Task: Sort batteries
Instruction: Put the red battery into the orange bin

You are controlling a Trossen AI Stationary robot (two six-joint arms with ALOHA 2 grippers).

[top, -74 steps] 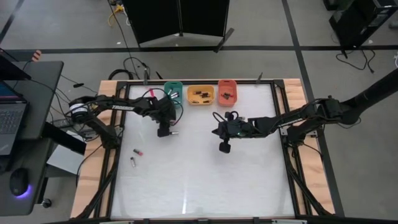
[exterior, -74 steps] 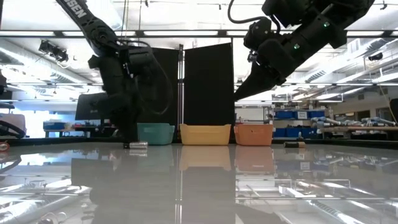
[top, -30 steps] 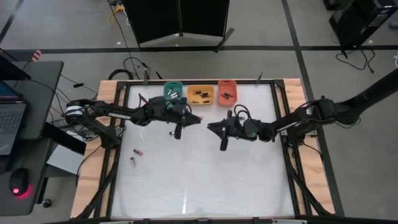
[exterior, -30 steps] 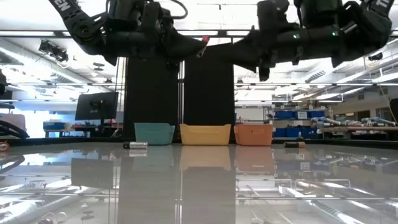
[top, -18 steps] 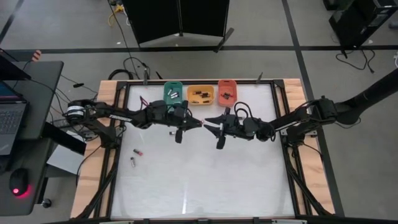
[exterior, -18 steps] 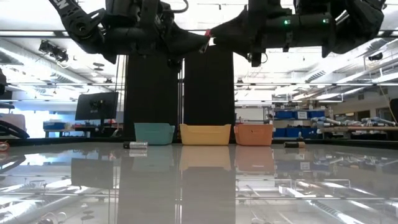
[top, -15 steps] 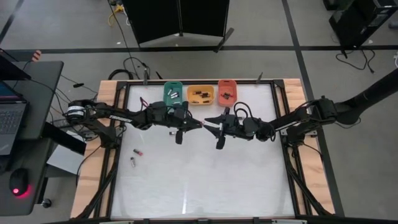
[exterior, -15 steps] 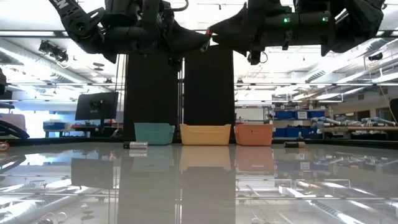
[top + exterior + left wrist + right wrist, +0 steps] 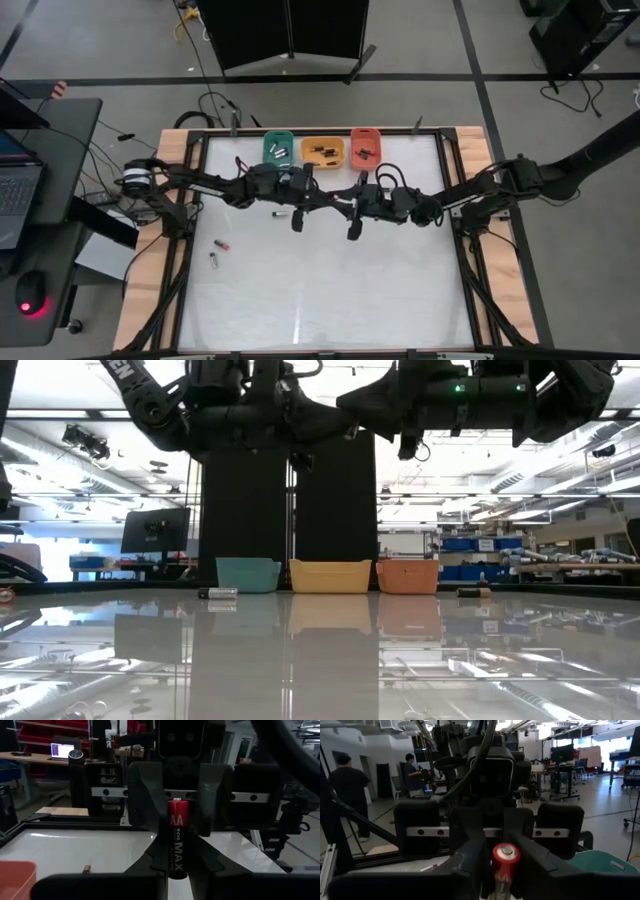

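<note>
Overhead, the white table (image 9: 320,290) fills the middle of the frame, with the 2 dark arms stretched toward each other across its upper half. The left gripper (image 9: 322,201) and the right gripper (image 9: 338,201) meet tip to tip just below the centre of the frame, raised well off the surface; in the low view they sit at the top centre, left gripper (image 9: 345,426) against right gripper (image 9: 352,402). Along the table's top edge, from left to right, stand the green tray (image 9: 279,149), the orange tray (image 9: 322,152) and the red tray (image 9: 365,147), each with small batteries inside. A red and black AA battery (image 9: 176,837) stands between the two sets of fingers at the centre of the left wrist view, with the left gripper (image 9: 170,875) pinching its lower end; whether the right gripper (image 9: 496,870) is already closed on it I cannot tell, though the battery's red end (image 9: 505,857) sits between its fingers. At lower left, 2 loose batteries lie on the table: one with a red band (image 9: 221,243) and a dark one (image 9: 213,260) just below it.
</note>
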